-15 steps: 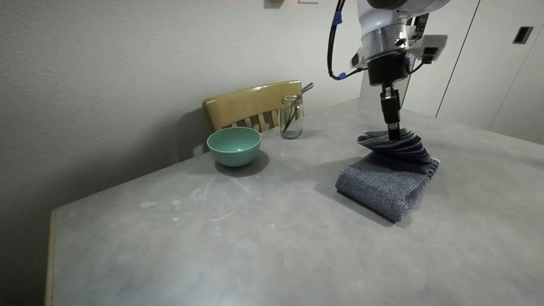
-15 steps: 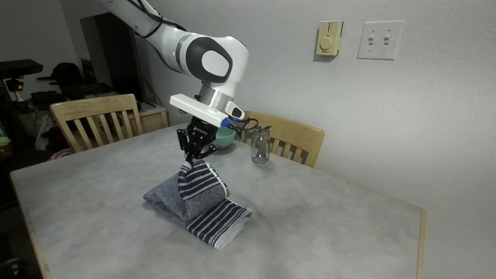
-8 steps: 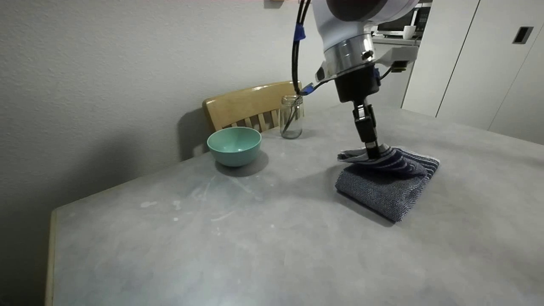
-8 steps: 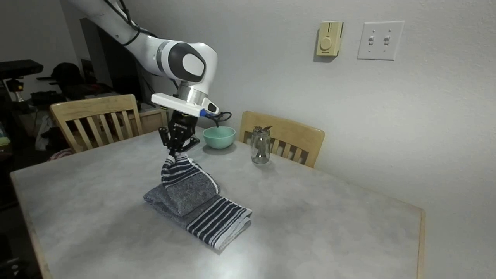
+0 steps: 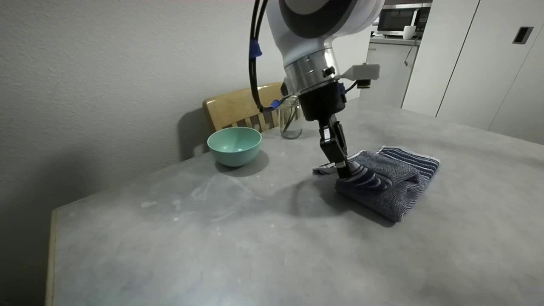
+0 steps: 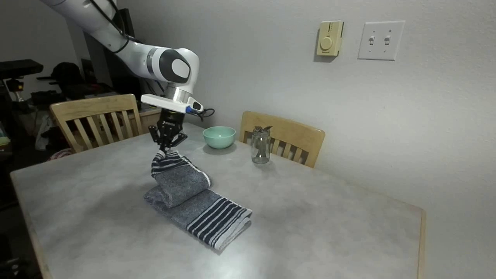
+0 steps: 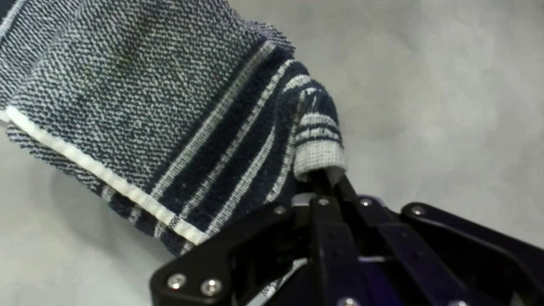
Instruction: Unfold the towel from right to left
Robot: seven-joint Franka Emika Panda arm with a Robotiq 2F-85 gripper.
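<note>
The blue-grey towel lies partly folded on the table, with dark and white stripes at its ends. It also shows in an exterior view, where the upper layer is pulled back over the lower layer and one striped end lies flat. My gripper is shut on a corner of the upper layer's striped end, well above the table and past the folded edge; it also shows in an exterior view. In the wrist view the gripper pinches the striped towel; its fingertips are partly hidden by the cloth.
A teal bowl and a glass jar with cutlery stand near the wall side of the grey table. Wooden chairs stand at the table's edges. A thermostat and a switch plate are on the wall.
My gripper has moved left in both exterior views and down toward the table in one of them, dragging the held striped end along. More of the towel's lower layer is uncovered.
</note>
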